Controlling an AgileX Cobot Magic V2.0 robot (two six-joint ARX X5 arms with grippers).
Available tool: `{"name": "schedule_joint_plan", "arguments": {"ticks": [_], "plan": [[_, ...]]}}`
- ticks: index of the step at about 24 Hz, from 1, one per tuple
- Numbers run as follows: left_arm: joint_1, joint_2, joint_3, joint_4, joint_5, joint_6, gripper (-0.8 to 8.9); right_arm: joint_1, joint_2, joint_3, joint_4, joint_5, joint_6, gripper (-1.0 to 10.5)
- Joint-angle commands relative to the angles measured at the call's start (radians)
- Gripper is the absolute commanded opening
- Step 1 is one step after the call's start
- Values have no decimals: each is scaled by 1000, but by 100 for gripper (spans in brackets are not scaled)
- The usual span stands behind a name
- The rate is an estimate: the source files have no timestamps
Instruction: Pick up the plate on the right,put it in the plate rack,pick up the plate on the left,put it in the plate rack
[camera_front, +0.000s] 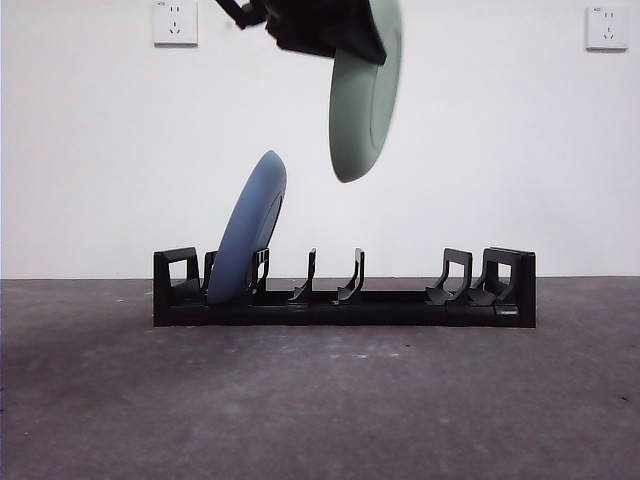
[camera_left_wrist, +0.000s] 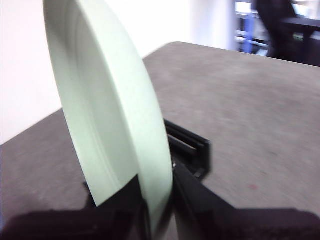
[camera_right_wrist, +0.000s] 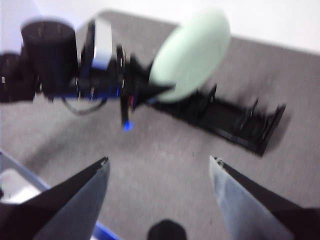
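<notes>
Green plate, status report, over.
Left gripper shut on green plate, held high above plate rack. Right gripper open, moving. Blue plate already racked; middle slots free.

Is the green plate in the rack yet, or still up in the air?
Up in the air. The green plate hangs edge-down from the left tool, clear above the plate rack, where the blue plate already leans.

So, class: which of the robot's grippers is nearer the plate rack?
Left. The left gripper holds the green plate in the air above the plate rack. The right gripper hangs open well back from it, holding nothing.
</notes>
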Motion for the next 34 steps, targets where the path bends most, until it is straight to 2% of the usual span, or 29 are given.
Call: {"name": "schedule_joint_plan", "arguments": {"ticks": [1, 7, 11, 25, 34], "plan": [[1, 33, -2, 50, -43, -42, -8, 1, -47, -113, -23, 7, 33, 343], [4, 120, -2, 123, -112, -70, -8, 1, -142, -339, -23, 26, 61, 343], [19, 179, -2, 163, -125, -98, -8, 1, -174, -425, -23, 26, 69, 343], [47, 303, -2, 187, -147, -145, -8, 1, -180, -442, 7, 27, 79, 343], [53, 343, -2, 126, -172, -145, -9, 1, -180, -442, 8, 27, 79, 343]]}}
